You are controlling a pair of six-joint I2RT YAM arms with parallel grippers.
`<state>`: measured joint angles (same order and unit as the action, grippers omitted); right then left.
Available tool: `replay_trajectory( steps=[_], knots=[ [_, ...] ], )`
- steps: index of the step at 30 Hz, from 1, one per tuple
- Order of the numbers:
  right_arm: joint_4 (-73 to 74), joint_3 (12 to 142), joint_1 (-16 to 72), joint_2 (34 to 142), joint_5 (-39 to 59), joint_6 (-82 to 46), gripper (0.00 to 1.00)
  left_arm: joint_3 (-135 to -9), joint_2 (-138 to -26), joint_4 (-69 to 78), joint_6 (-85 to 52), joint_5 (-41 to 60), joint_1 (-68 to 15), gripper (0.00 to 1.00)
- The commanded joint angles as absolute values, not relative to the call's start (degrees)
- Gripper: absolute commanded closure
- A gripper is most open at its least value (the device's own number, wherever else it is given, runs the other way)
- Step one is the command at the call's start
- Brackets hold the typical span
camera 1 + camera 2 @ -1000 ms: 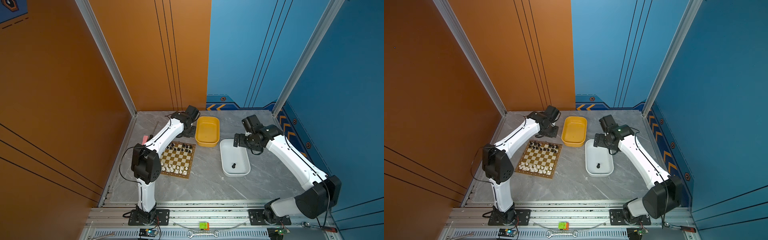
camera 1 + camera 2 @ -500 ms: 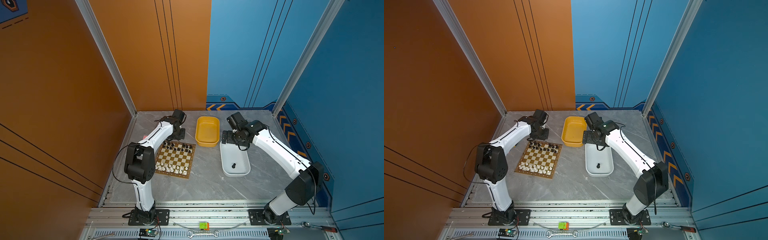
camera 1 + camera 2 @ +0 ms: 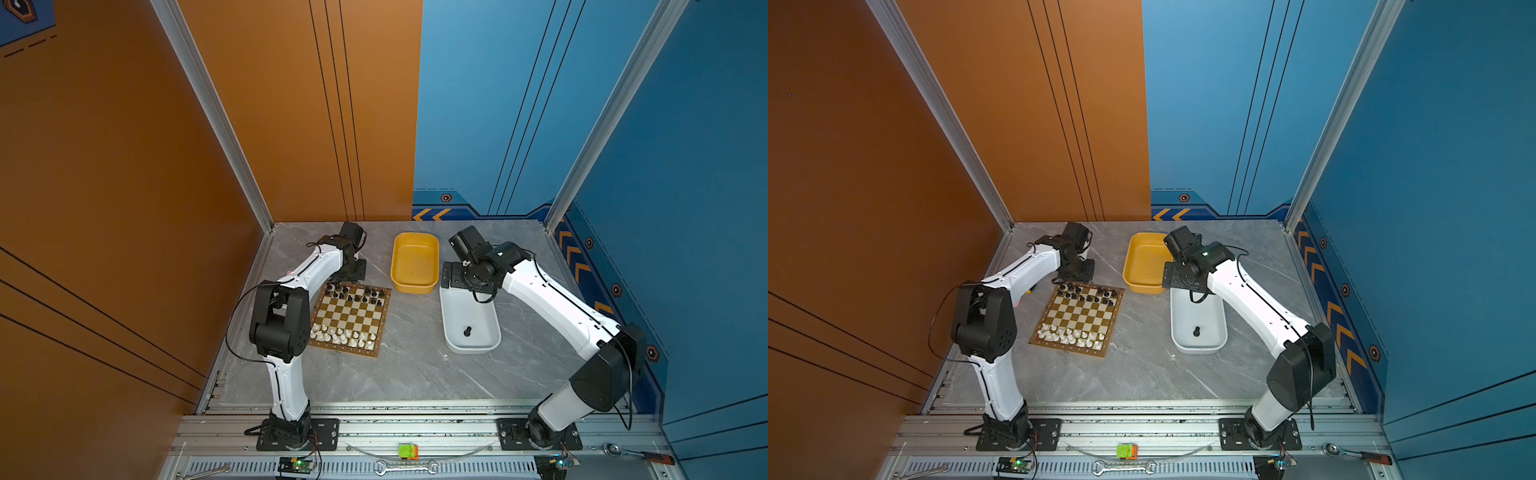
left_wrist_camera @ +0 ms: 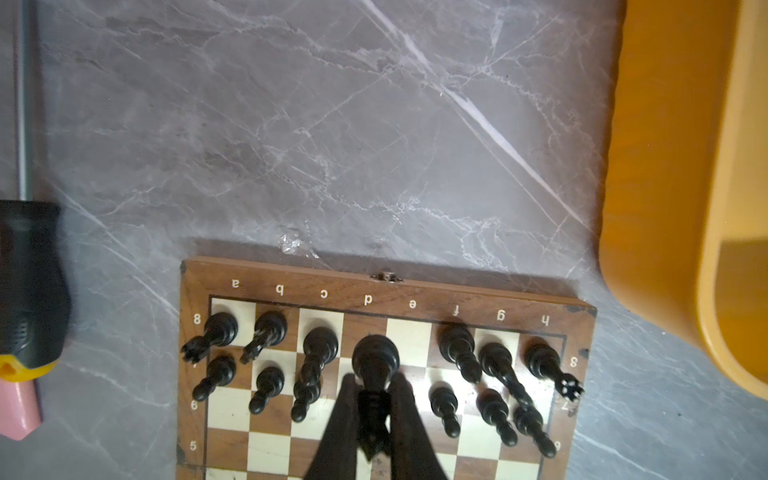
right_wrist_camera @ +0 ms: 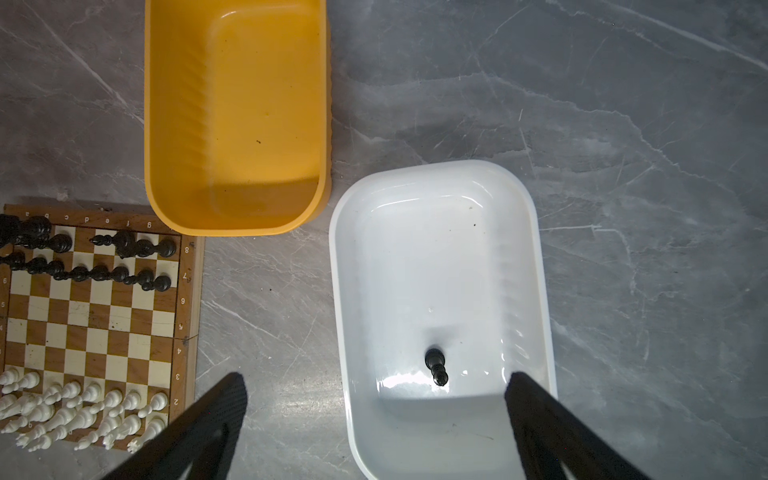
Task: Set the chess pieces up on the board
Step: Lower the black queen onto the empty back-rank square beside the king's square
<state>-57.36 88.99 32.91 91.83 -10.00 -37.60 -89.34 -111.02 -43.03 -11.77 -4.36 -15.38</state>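
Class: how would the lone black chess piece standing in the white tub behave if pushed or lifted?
Tiny, the black turned chess piece is probably light and rigid. Upright on a narrow round base, it would likely tip, then roll. The glossy white plastic tub may let it slide.

Bright even light w/ glare in white tub [image 5: 436, 257], soft edges

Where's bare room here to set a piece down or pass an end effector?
Free: middle four ranks of brown-and-cream chessboard; grey marble table between it and white plastic tub; empty yellow plastic tub. Crowded: black chess pieces on far two ranks, where left end effector grips a tall black piece; white chess pieces on near two.
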Motion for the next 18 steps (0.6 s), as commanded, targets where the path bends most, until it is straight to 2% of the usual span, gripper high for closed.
replay_trajectory(
  steps=[1, 18],
  knots=[
    [-57.46, 88.93, 33.16, 91.59, -12.49, -38.80, 0.00, -88.17, -112.18, -42.62, -11.05, -3.27, -15.29, 0.93],
    [-57.41, 88.79, 33.20, 92.06, -12.33, -38.63, 0.00, -86.53, -113.60, -42.27, -10.37, -3.91, -15.36, 0.94]
  ],
)
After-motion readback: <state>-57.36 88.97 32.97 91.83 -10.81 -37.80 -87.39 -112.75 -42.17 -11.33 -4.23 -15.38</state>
